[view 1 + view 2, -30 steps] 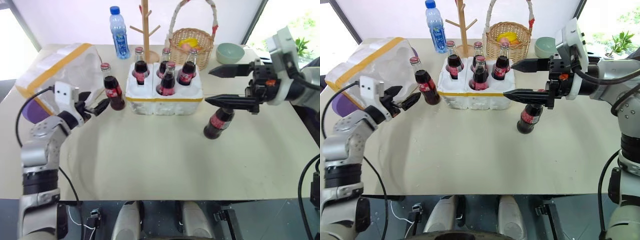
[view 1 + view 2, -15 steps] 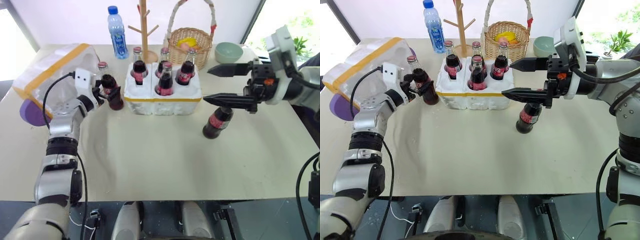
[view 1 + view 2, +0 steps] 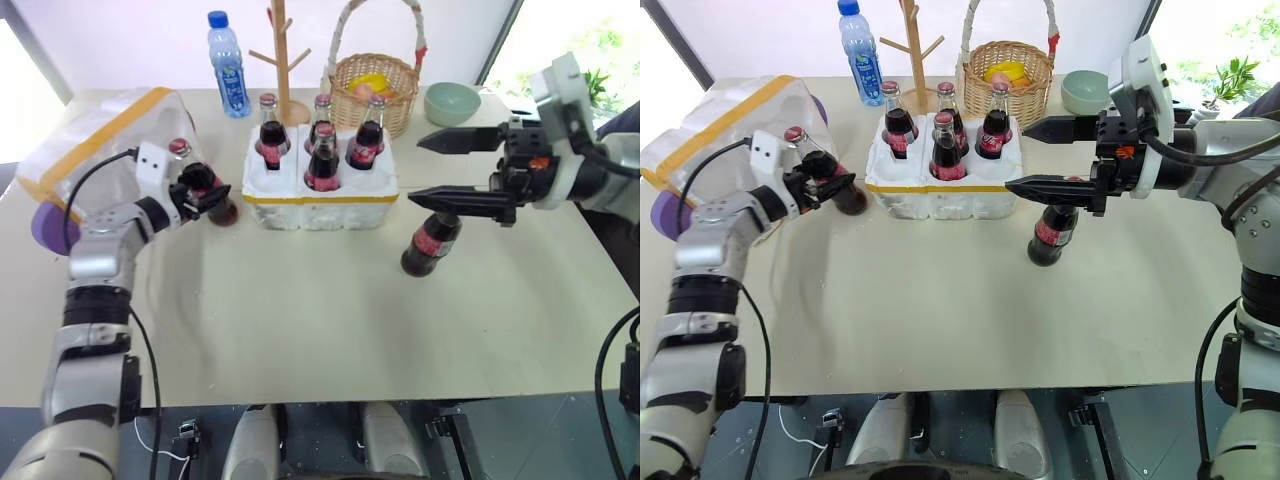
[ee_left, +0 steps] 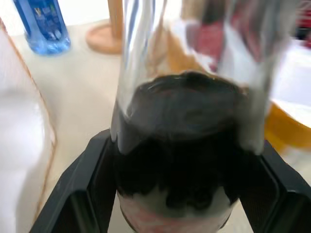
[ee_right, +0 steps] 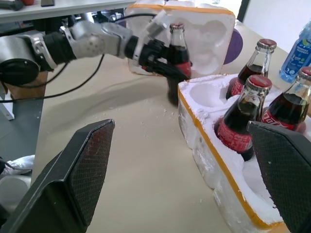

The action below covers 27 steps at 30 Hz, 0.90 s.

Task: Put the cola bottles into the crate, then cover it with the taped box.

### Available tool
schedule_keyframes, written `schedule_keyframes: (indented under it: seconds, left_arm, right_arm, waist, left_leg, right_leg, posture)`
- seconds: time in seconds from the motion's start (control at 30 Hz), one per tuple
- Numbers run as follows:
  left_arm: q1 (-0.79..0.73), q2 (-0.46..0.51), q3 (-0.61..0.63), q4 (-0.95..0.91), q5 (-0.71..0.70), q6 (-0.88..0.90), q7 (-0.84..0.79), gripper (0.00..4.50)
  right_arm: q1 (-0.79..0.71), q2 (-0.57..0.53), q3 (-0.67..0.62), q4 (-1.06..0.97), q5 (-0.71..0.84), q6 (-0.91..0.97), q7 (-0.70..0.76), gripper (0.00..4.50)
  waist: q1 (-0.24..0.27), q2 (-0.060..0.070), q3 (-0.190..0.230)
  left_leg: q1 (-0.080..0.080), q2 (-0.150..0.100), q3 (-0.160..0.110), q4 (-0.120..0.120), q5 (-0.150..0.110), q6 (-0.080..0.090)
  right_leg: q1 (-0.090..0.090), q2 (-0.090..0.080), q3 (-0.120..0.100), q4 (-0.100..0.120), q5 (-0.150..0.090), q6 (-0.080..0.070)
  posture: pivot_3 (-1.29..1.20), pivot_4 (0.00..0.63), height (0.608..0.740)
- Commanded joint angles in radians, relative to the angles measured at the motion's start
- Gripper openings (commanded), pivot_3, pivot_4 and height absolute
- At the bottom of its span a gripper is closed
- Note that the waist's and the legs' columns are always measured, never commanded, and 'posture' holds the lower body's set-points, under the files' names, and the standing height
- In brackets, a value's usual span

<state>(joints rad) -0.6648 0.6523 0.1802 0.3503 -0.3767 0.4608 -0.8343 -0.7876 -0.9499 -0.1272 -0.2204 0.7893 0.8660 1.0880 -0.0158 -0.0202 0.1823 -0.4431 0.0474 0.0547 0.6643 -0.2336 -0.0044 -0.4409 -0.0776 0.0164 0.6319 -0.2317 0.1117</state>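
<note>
A cola bottle (image 3: 200, 180), tilted with its cap toward the taped box, stands left of the crate with my left gripper (image 3: 210, 192) shut on its body. In the left wrist view the black fingers (image 4: 90, 187) press both sides of the glass. The crate (image 3: 320, 196), a low white block with a yellow band, holds several cola bottles (image 3: 321, 160). Another cola bottle (image 3: 428, 243) stands on the table right of the crate. Above it my right gripper (image 3: 440, 170) is open, and its lower finger crosses the bottle's neck. The taped box (image 3: 100, 135) lies on its side at the far left.
Behind the crate stand a blue-capped water bottle (image 3: 225, 65), a wooden peg stand (image 3: 283, 60), a wicker basket (image 3: 372, 85) and a green bowl (image 3: 451, 103). A purple object (image 3: 45, 225) lies under the taped box.
My left gripper reached the bottle beside the crate and closed on it, and the bottle now leans further toward the taped box. The right arm has kept still.
</note>
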Motion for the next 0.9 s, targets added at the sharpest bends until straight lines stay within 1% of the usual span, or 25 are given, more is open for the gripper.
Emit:
schedule_keyframes:
  seconds: [0.03, 0.1, 0.17, 0.27, 0.43, 0.6, 0.67, 0.9]
  left_arm:
    - [-0.066, 0.076, 0.073, -0.207, -0.146, 0.111, -0.084, 3.21]
    - [-0.125, 0.080, 0.071, -0.204, -0.168, 0.138, -0.085, 3.21]
    - [-0.197, 0.058, 0.058, -0.164, -0.165, 0.140, -0.071, 3.21]
    - [-0.281, 0.008, 0.024, -0.095, -0.144, 0.110, -0.069, 3.21]
    - [-0.366, -0.082, -0.049, 0.033, -0.070, 0.021, -0.081, 3.21]
    - [-0.397, -0.121, -0.102, 0.132, 0.002, -0.055, -0.091, 3.21]
    - [-0.392, -0.128, -0.135, 0.170, 0.050, -0.105, -0.089, 3.21]
    - [-0.352, -0.206, -0.181, 0.280, 0.125, -0.159, -0.064, 3.21]
  right_arm:
    - [-0.011, -0.014, -0.028, -0.019, 0.008, -0.008, 0.003, 4.50]
    - [-0.012, -0.015, -0.027, -0.013, 0.011, -0.002, 0.006, 4.50]
    - [-0.013, -0.012, -0.026, -0.013, 0.007, -0.008, 0.004, 4.50]
    - [-0.013, -0.005, -0.015, -0.017, -0.017, -0.031, -0.007, 4.50]
    - [0.004, -0.004, -0.017, -0.032, -0.026, -0.036, -0.015, 4.50]
    - [0.020, -0.010, -0.034, -0.046, -0.020, -0.028, -0.030, 4.50]
    - [0.033, -0.013, -0.042, -0.054, -0.017, -0.027, -0.036, 4.50]
    - [0.075, -0.006, -0.056, -0.068, -0.015, -0.034, -0.061, 4.50]
  waist:
    - [0.011, 0.000, 0.000]
    - [0.024, 0.000, 0.000]
    - [0.032, -0.001, 0.000]
    - [0.030, -0.001, 0.000]
    - [0.026, -0.001, 0.000]
    - [0.017, -0.001, 0.001]
    - [0.016, -0.001, 0.001]
    - [0.027, -0.001, 0.001]
  left_leg:
    - [-0.001, 0.000, 0.000, 0.000, 0.000, 0.000]
    - [-0.001, -0.001, 0.000, 0.001, 0.000, 0.000]
    - [-0.001, -0.001, 0.000, 0.002, 0.000, 0.000]
    - [-0.001, -0.002, 0.000, 0.003, 0.000, 0.000]
    - [0.000, -0.002, 0.000, 0.002, 0.000, 0.000]
    - [-0.001, -0.002, 0.000, 0.002, 0.000, 0.000]
    - [-0.001, -0.002, 0.000, 0.001, 0.000, 0.000]
    - [-0.001, -0.002, 0.000, 0.002, 0.000, 0.000]
  right_leg:
    - [-0.001, 0.000, 0.000, 0.000, 0.000, 0.000]
    - [0.000, 0.000, 0.000, -0.001, 0.000, 0.000]
    - [0.001, -0.001, 0.000, -0.001, 0.000, 0.000]
    - [0.003, -0.001, 0.000, -0.002, 0.000, 0.000]
    - [0.003, -0.001, 0.000, -0.002, 0.000, 0.000]
    - [0.001, 0.000, 0.000, -0.001, 0.000, 0.000]
    - [0.001, 0.000, 0.000, -0.001, 0.000, 0.000]
    - [0.001, 0.000, 0.000, -0.001, 0.000, 0.000]
  posture:
    - [0.00, 0.150, 0.740]
    - [0.00, 0.150, 0.740]
    - [0.00, 0.150, 0.740]
    - [0.00, 0.150, 0.740]
    - [0.00, 0.150, 0.740]
    - [0.00, 0.150, 0.740]
    - [0.00, 0.150, 0.740]
    - [0.00, 0.150, 0.740]
